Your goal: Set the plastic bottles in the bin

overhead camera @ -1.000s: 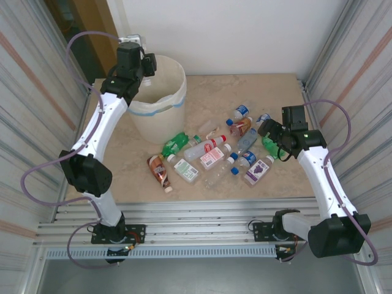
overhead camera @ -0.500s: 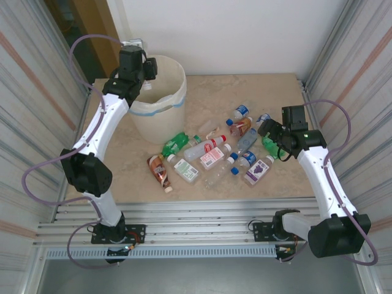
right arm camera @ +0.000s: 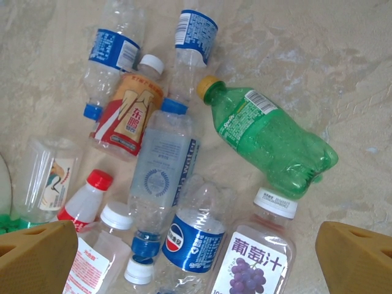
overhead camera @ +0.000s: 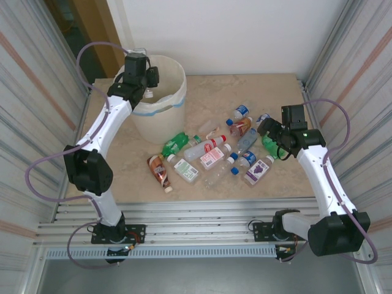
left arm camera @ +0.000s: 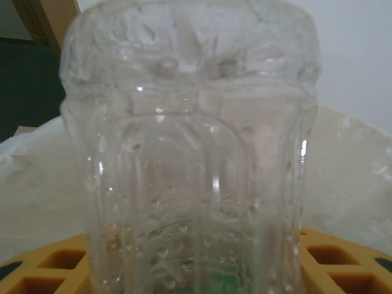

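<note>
The left gripper (overhead camera: 149, 82) is partly closed on a clear bottle (left arm camera: 190, 153), which stands between its pads (left arm camera: 55, 263) and hangs over the bin (overhead camera: 177, 79), just inside the near rim. The step in hand appears to be the release. To do it well, confirm that the whole bottle lies inside the rim. Then spread the fingers fully so that the ribbed wall slips free without catching, and lift clear of the bag (left arm camera: 349, 171) so the lining is not dragged out. The right gripper (right arm camera: 196, 257) stands wide open and holds nothing. The remaining bottles (overhead camera: 211, 153) lie on the table (overhead camera: 202, 92) below its fingers (right arm camera: 37, 254), with a green bottle (right arm camera: 269, 138) slightly ahead of them towards the right finger. That bottle lies apart from most of the others and looks like the easiest next pick. In the left wrist view the clear bottle blocks the inside of the bin, so what it already contains cannot be told. The bottle's cap and base are cut off there, and only the tops of the pads show. From above, the held bottle is hard to make out against the pale bag.
</note>
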